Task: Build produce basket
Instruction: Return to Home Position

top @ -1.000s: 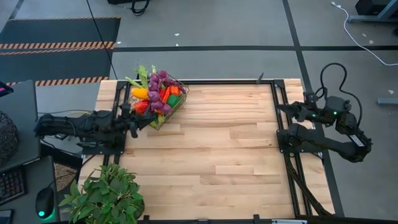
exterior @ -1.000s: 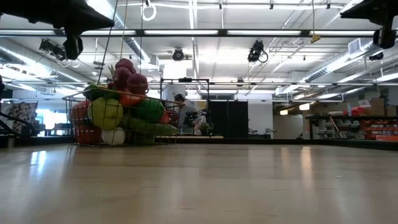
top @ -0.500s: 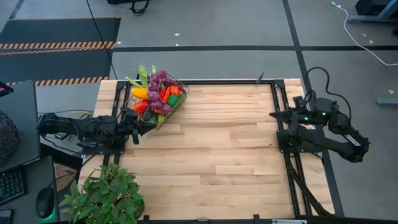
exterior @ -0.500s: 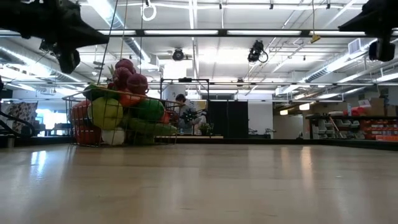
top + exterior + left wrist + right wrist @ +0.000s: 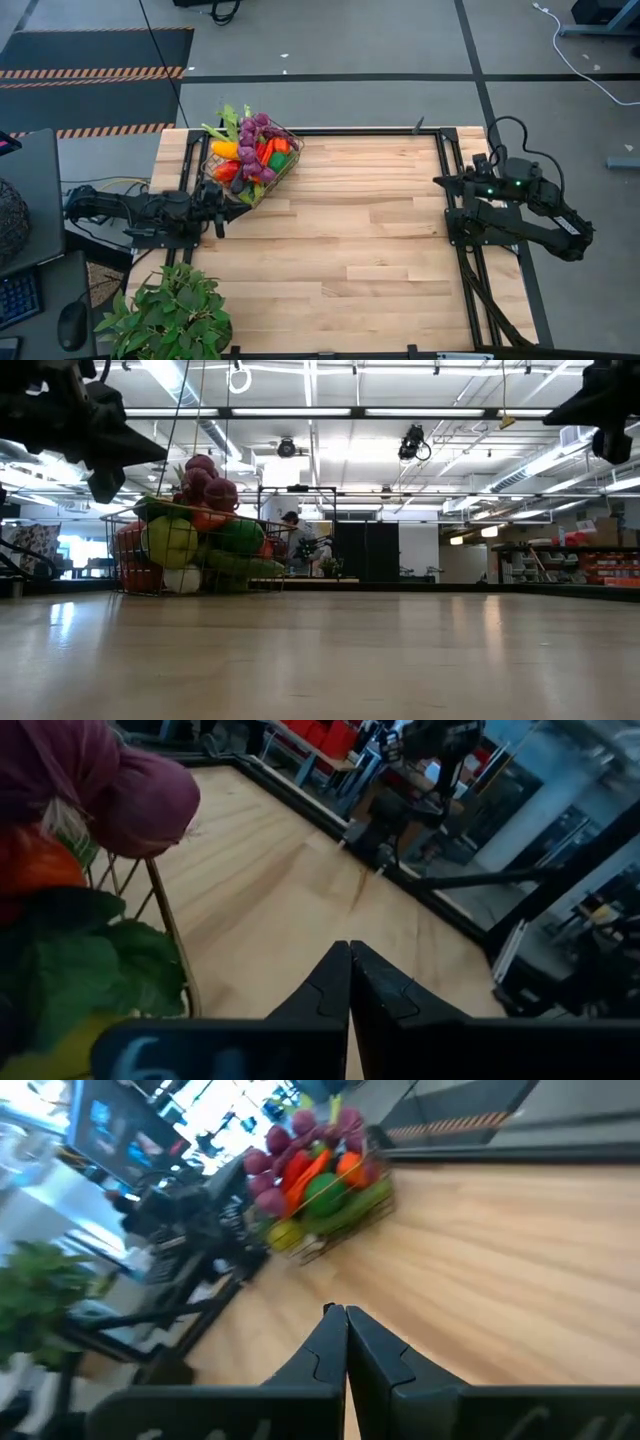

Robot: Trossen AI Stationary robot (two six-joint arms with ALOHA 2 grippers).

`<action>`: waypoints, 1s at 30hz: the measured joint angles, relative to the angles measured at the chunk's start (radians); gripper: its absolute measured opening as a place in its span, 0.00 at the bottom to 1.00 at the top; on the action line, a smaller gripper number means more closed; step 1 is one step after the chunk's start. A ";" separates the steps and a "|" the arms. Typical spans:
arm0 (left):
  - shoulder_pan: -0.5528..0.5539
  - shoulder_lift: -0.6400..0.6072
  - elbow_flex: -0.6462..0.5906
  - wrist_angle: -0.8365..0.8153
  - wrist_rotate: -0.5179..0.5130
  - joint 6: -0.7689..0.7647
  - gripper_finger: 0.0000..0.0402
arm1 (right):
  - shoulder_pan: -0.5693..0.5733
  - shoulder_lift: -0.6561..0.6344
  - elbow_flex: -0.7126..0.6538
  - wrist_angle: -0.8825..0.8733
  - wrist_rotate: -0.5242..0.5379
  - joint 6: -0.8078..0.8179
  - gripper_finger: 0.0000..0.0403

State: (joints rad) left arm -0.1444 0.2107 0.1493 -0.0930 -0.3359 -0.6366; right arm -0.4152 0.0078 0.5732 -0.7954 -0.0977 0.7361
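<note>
The wire basket (image 5: 283,166) stands on its base at the table's far left corner, heaped with produce (image 5: 250,150): purple onions, carrot, orange, red, yellow and green pieces, celery leaves at its far side. It also shows in the low view (image 5: 190,545), the left wrist view (image 5: 165,910) and the right wrist view (image 5: 320,1190). My left gripper (image 5: 243,201) is shut and empty, just on the near side of the basket, above the table's left edge. My right gripper (image 5: 440,183) is shut and empty, above the table's right edge.
A leafy green plant (image 5: 170,315) stands at the table's near left corner. Black frame rails (image 5: 455,250) run along the table's right and far edges. The wide wooden tabletop (image 5: 350,250) lies between the arms.
My left gripper has come lower beside the basket. My right gripper has gone a little toward the table's middle and has come lower. The basket and the produce have stayed where they were.
</note>
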 joint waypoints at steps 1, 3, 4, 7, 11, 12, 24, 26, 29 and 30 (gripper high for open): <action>0.000 0.000 0.000 -0.002 0.000 0.017 0.02 | 0.000 0.000 0.000 -0.006 0.009 -0.020 0.02; 0.005 0.000 -0.001 -0.012 -0.001 0.049 0.01 | 0.000 -0.001 -0.011 -0.010 0.017 -0.050 0.02; 0.010 -0.001 -0.008 -0.009 0.001 0.051 0.01 | 0.000 -0.002 -0.025 -0.009 0.017 -0.056 0.02; 0.025 -0.003 -0.062 0.041 0.027 0.005 0.01 | 0.000 -0.002 -0.099 0.043 -0.003 -0.056 0.02; 0.030 -0.003 -0.132 0.201 0.048 -0.022 0.01 | 0.000 -0.001 -0.239 0.274 -0.061 -0.041 0.02; 0.031 -0.003 -0.139 0.220 0.037 -0.015 0.01 | 0.000 -0.001 -0.274 0.338 -0.064 -0.034 0.02; 0.031 -0.002 -0.140 0.244 -0.041 0.025 0.01 | 0.001 -0.002 -0.564 0.896 -0.024 0.010 0.02; 0.031 -0.002 -0.140 0.245 -0.041 0.021 0.01 | 0.002 0.000 -0.565 0.894 0.006 -0.002 0.02; 0.032 -0.002 -0.141 0.246 -0.041 0.020 0.01 | 0.002 0.000 -0.566 0.884 0.027 -0.021 0.02; 0.032 -0.002 -0.141 0.246 -0.041 0.017 0.01 | 0.002 -0.001 -0.566 0.886 0.027 -0.023 0.02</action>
State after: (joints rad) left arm -0.1123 0.2089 0.0086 0.1526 -0.3773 -0.6200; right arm -0.4133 0.0071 0.0067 0.0901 -0.0708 0.7136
